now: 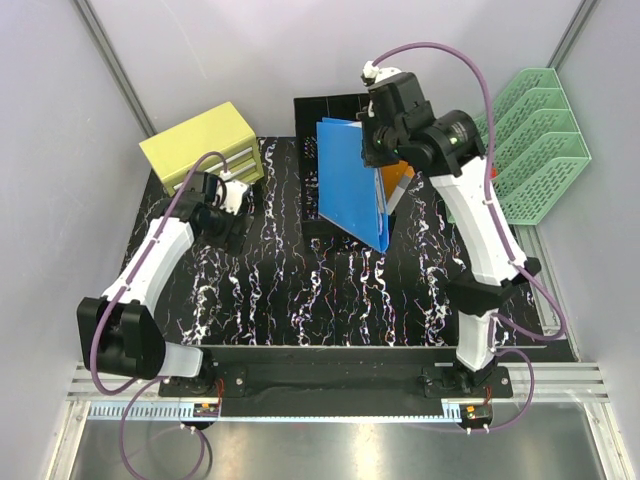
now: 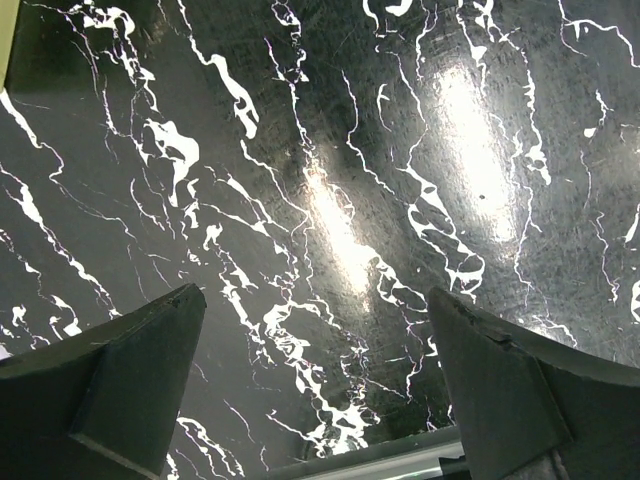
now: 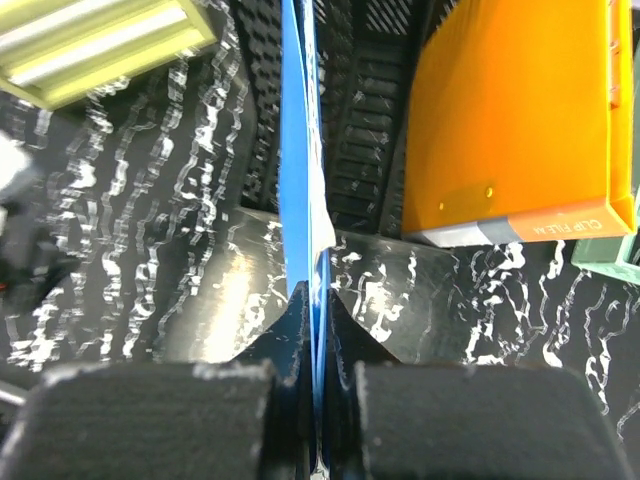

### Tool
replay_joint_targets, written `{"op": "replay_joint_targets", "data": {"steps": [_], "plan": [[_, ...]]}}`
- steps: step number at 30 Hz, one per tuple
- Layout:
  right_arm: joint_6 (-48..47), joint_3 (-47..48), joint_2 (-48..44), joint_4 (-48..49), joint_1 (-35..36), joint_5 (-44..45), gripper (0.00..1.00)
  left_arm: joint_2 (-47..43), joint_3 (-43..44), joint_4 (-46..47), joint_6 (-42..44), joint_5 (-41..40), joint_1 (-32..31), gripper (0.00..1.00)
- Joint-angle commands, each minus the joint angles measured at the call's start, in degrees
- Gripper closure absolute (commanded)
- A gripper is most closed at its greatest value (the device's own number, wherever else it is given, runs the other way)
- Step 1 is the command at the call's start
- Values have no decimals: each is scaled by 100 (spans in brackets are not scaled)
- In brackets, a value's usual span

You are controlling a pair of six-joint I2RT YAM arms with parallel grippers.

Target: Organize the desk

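Note:
The desk (image 1: 300, 290) is a black top with white marble veins. My right gripper (image 1: 380, 148) is shut on the top edge of a blue folder (image 1: 350, 190), which hangs upright over the front of a black mesh file holder (image 1: 325, 108). In the right wrist view the folder (image 3: 298, 150) runs edge-on out from between my closed jaws (image 3: 317, 300), with the mesh holder (image 3: 365, 120) beneath it. My left gripper (image 1: 232, 228) hovers low over the desk's left part. Its fingers (image 2: 130, 370) stand wide apart around the gripper's middle (image 2: 315, 340), with only bare desk (image 2: 330, 180) between them.
An orange clip file (image 1: 400, 178) lies just right of the blue folder, partly in the mesh holder (image 3: 510, 120). A yellow drawer unit (image 1: 203, 145) stands at the back left. A green tiered tray rack (image 1: 535, 140) sits on the desk at the back right.

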Motion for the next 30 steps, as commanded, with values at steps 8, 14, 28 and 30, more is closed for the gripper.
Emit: {"op": "replay_joint_targets", "data": {"steps": [8, 14, 28, 30], "plan": [[-163, 236, 413, 451, -11, 290, 100, -353, -138, 332, 109, 247, 107, 1], [-215, 245, 834, 566, -2, 62, 100, -318, -129, 340, 109, 247, 124, 1], [-206, 351, 1565, 811, -108, -123, 40, -177, -235, 393, 91, 247, 124, 1], [-224, 167, 1477, 943, -117, -53, 20, -160, -243, 402, 91, 247, 124, 1]]}}
